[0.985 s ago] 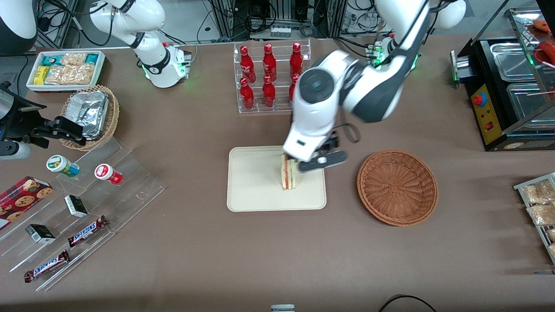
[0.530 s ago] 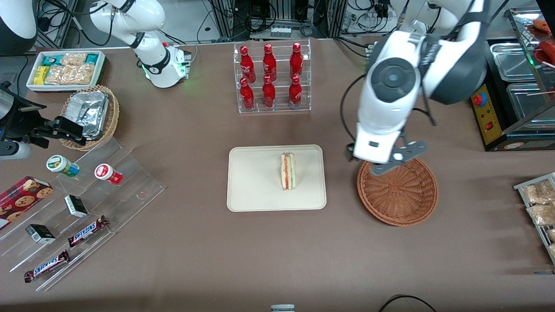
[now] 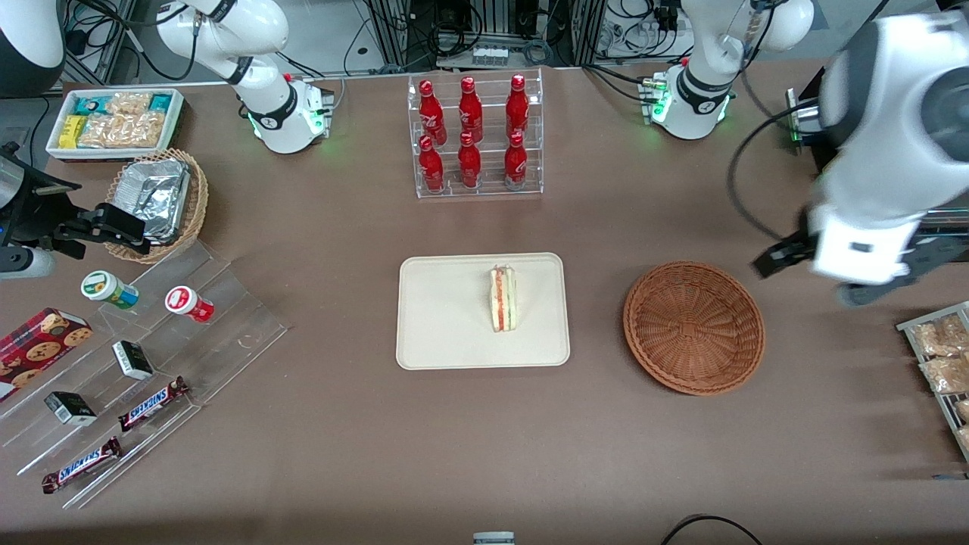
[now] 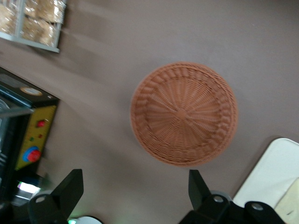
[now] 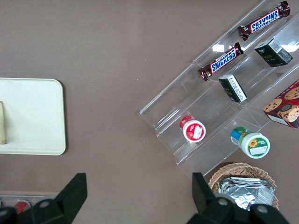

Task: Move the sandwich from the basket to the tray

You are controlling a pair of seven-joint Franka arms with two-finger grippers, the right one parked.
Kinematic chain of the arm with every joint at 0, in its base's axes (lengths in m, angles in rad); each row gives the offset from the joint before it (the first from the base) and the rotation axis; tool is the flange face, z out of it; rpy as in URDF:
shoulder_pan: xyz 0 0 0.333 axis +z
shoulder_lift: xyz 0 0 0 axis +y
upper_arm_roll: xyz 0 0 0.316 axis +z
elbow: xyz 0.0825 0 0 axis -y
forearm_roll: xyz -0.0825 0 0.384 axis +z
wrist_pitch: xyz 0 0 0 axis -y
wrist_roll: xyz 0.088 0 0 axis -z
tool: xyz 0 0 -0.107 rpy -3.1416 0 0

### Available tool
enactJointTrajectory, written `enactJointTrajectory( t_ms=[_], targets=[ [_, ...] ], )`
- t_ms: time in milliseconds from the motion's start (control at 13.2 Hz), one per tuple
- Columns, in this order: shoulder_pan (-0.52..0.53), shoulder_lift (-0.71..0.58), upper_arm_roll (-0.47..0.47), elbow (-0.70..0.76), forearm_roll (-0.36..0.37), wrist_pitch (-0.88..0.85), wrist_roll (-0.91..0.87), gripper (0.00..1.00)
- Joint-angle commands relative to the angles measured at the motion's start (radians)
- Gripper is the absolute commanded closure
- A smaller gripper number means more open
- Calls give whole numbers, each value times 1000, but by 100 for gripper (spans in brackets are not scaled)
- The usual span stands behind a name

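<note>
The sandwich (image 3: 503,299), a white wedge with red and green layers, stands on its edge on the cream tray (image 3: 447,333), near the tray's back rim, a little to the basket's side of the middle. The reddish-brown wicker basket (image 3: 693,327) beside the tray holds nothing; the left wrist view shows the basket (image 4: 184,114) and a corner of the tray (image 4: 275,170). My left gripper (image 4: 134,189) is open with nothing between its fingers. Its hand (image 3: 859,246) hangs high above the table, past the basket toward the working arm's end, well apart from the sandwich.
A clear rack of red bottles (image 3: 475,136) stands farther from the camera than the tray. A black and yellow machine (image 3: 870,189) and a rack of snack packets (image 3: 939,356) lie close to the gripper. Acrylic steps with candy (image 3: 136,356) and a foil-filled tan basket (image 3: 155,200) lie toward the parked arm's end.
The gripper, which was at the sandwich on the tray, has left it there, risen and swung over the basket toward the working arm's end. The sandwich has not moved.
</note>
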Motion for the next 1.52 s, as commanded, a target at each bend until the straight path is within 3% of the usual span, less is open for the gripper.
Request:
enactJointTrajectory(
  t_ms=[0,76,152,227,455,530,682,758,833,1288,1439],
  targets=[
    [-16,-57,94,-31,-28,-15,155,1],
    [-7,-68,136,-31,-54,-38,239,1],
    [86,-66,116,-24,-86,-54,290,1],
    [196,-66,20,-20,-133,-56,316,1],
    [537,-81,-360,-3,-137,-56,322,1],
    [594,-85,-438,-3,-137,-56,327,1],
    [618,-98,-500,-8,-108,-77,441,1],
    [612,-101,-504,-5,-51,-144,524,1],
    [601,-111,-501,-4,-40,-156,548,1],
    [598,-97,-508,22,-54,-102,504,1],
    [599,-203,-548,-120,-45,-80,482,1]
  ],
)
